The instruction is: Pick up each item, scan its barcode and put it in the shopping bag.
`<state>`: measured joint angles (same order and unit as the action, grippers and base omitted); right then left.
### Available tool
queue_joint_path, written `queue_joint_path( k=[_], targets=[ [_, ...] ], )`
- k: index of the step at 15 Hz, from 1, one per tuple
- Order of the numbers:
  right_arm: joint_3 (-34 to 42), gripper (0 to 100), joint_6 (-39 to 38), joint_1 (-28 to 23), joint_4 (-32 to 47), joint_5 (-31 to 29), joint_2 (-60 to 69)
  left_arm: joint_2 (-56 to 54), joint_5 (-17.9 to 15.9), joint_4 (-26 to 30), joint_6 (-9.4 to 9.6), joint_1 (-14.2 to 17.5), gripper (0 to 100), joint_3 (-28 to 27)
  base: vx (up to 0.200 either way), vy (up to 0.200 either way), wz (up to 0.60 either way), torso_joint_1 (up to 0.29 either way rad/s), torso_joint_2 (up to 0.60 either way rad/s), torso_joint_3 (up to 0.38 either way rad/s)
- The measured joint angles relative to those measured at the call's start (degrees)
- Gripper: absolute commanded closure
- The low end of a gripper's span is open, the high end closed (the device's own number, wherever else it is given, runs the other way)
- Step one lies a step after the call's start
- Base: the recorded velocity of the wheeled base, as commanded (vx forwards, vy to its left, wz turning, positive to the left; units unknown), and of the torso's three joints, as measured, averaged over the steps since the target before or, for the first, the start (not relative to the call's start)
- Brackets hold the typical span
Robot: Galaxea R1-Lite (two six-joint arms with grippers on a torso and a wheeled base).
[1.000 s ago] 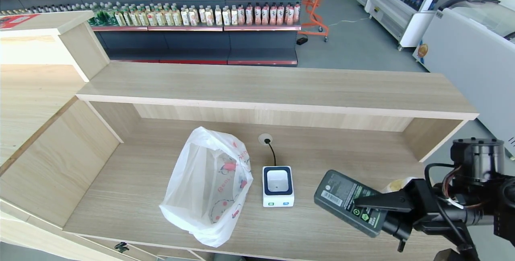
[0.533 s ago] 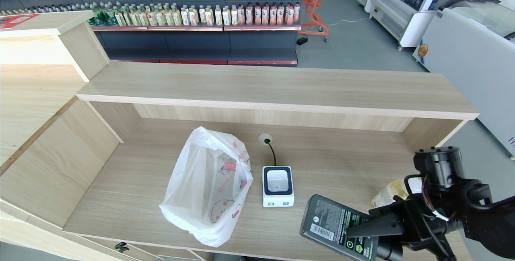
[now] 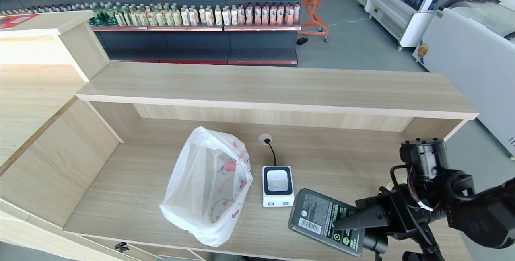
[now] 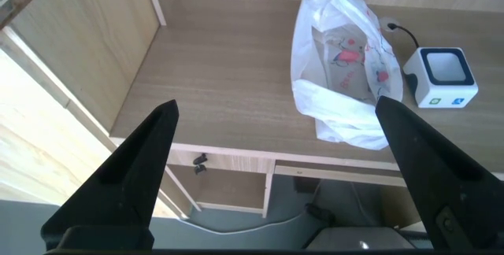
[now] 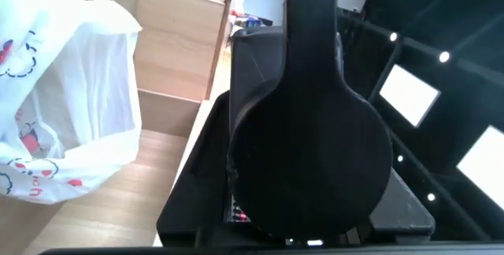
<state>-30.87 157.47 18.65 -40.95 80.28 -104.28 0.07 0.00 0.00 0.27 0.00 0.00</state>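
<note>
Carrying a flat dark pack point(image 3: 320, 217), the right gripper point(image 3: 342, 229) has swung in from the right over the last second. Its fingers pinch the pack's right end, one above and one below. The pack's far corner now sits just beside the scanner point(image 3: 277, 185), not over it.

- Barcode label faces up. The scanner window also faces up, so the pack likely needs turning over before a read. Scan step not yet done.
- Left gripper point(image 4: 277, 105): hangs off the near left edge, fingers point(image 4: 134, 176) spread wide, holding nothing.
- Shopping bag point(image 3: 205, 188): white plastic with red print, slumped just left of the scanner, mouth open. No item made out inside, and the film hides the bottom.
</note>
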Motion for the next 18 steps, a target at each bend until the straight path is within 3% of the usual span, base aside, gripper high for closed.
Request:
queue_joint_path(
  k=[5,18],
  targets=[
    [-6.3,100,-1.4,2.7,0.1,0.0,-3.0,0.0,0.0,0.0,0.0,0.0,0,0.0,0.0,0.0,0.0,0.0,0.0,0.0],
    [-8.8,100,-4.4,3.1,0.7,-0.1,-4.5,0.0,0.0,0.0,-0.02,0.0,0,0.0,0.0,0.0,0.0,0.0,0.0,0.0]
  ],
)
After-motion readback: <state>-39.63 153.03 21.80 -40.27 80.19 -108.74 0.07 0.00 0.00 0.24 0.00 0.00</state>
